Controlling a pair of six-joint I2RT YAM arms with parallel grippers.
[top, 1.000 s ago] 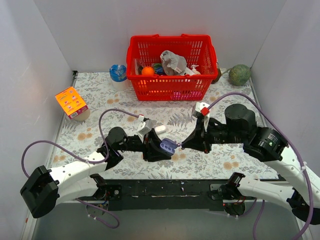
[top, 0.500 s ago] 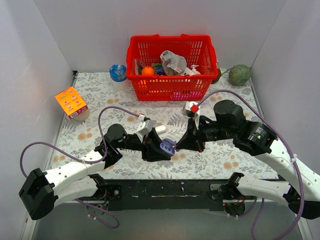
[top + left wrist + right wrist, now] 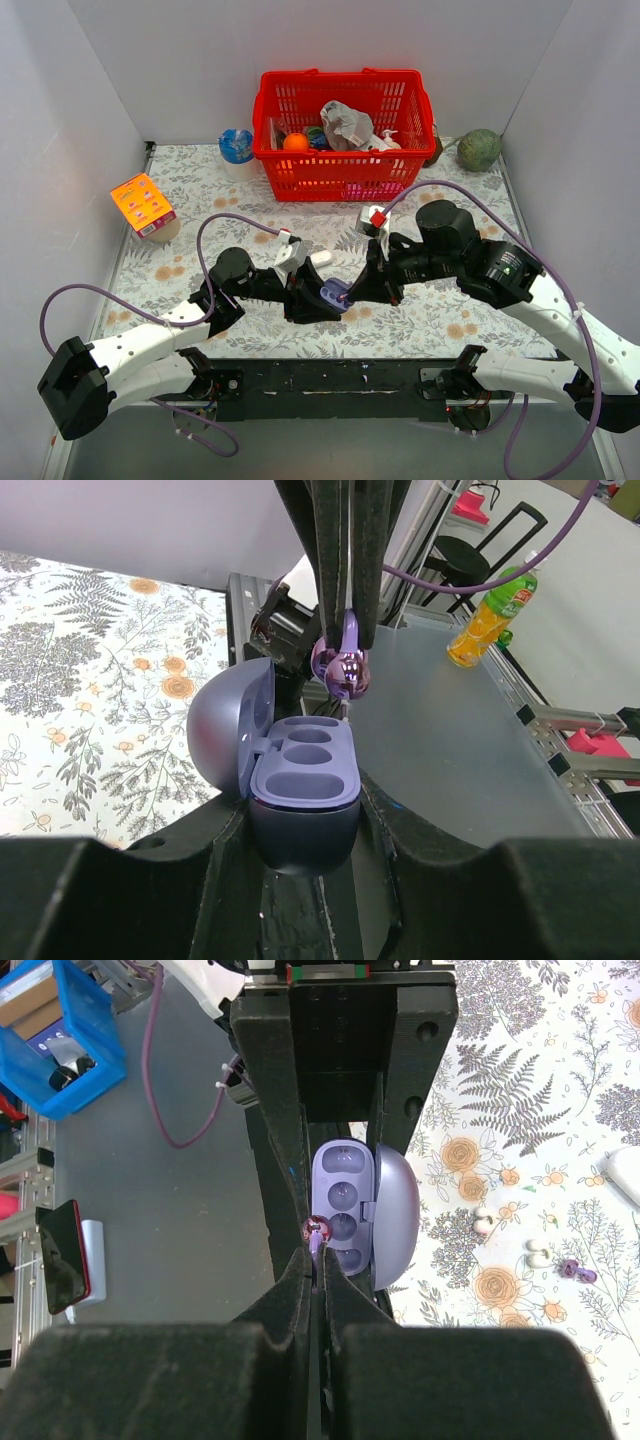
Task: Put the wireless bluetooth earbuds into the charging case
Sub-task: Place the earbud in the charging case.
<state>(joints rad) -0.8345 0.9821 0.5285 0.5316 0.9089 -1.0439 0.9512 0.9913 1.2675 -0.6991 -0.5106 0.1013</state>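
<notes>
My left gripper (image 3: 318, 300) is shut on the charging case (image 3: 300, 780), a lavender shell held with its lid open and its sockets empty. The case also shows in the right wrist view (image 3: 345, 1210) and the top view (image 3: 336, 293). My right gripper (image 3: 318, 1260) is shut on a shiny purple earbud (image 3: 316, 1228) by its stem. In the left wrist view the earbud (image 3: 341, 670) hangs just above the far end of the case. More tiny buds lie on the floral mat: two whitish ones (image 3: 484, 1222) (image 3: 538, 1252) and a purple one (image 3: 573, 1270).
A small white oval shell (image 3: 320, 258) lies on the mat just behind the left gripper. A red basket (image 3: 345, 135) with several items stands at the back. An orange box (image 3: 143, 205) is at the left, a blue-white cup (image 3: 237, 147) and a green ball (image 3: 479, 149) at the back.
My right arm has moved left, bringing the earbud from beside the case to just over it. The left gripper has held the open case still.
</notes>
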